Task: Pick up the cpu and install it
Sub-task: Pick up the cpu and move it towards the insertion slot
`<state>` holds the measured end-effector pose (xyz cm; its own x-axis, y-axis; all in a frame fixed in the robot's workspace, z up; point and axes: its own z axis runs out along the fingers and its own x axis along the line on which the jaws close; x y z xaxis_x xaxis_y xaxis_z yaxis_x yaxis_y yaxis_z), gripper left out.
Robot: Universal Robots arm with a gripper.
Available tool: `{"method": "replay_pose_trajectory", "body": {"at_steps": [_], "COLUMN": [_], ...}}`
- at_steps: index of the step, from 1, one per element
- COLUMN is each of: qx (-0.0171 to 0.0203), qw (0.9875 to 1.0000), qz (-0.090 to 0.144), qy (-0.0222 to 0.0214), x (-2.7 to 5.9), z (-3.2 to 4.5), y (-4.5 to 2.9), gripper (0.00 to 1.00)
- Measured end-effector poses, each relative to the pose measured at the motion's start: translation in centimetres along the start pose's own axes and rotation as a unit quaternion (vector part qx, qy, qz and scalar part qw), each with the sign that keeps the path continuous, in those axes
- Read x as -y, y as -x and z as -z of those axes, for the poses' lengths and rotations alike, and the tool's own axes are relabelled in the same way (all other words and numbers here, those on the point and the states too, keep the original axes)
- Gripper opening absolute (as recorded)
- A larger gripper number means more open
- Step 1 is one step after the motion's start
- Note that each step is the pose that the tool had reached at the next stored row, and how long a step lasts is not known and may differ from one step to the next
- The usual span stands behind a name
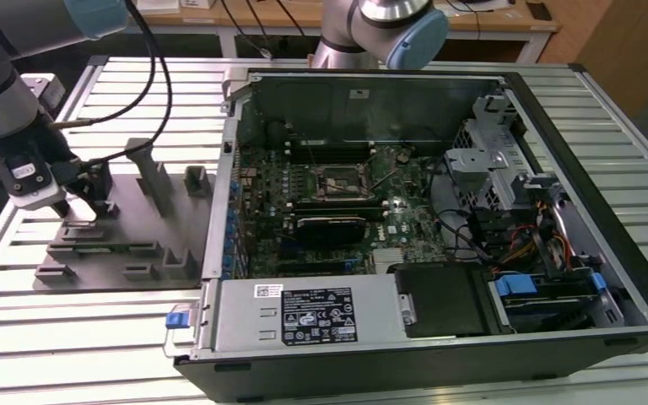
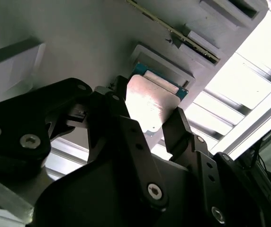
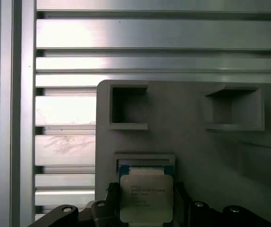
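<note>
The cpu [image 3: 146, 196], a small square chip with a silvery top and a blue-green rim, lies at a shallow pocket of the grey plastic fixture [image 3: 192, 142]. In both wrist views my gripper [image 3: 146, 201] has a black finger against each of two opposite edges of the cpu [image 2: 150, 101], shut on it. The exterior view puts the gripper [image 1: 73, 207] low over the fixture [image 1: 121, 245], on the exterior view's left. The dark square socket [image 1: 339, 180] sits on the motherboard inside the open computer case [image 1: 549, 126].
The fixture has upright blocks [image 1: 149, 173] and square recesses [image 3: 128, 106] around the gripper. Everything stands on a ribbed aluminium table [image 1: 54, 337]. A second arm's base [image 1: 386, 29] stands behind the case. Cables hang from my arm.
</note>
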<state>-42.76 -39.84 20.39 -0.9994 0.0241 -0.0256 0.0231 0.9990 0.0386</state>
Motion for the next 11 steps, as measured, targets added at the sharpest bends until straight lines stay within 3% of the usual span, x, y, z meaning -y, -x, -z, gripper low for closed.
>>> {"method": "replay_pose_trajectory", "body": {"at_steps": [11], "qx": [0.0005], "qw": [1.0], "qz": [0.0], "qy": [0.0], "x": [-0.09], "z": [2.25], "y": [0.06], "gripper": [0.55]}}
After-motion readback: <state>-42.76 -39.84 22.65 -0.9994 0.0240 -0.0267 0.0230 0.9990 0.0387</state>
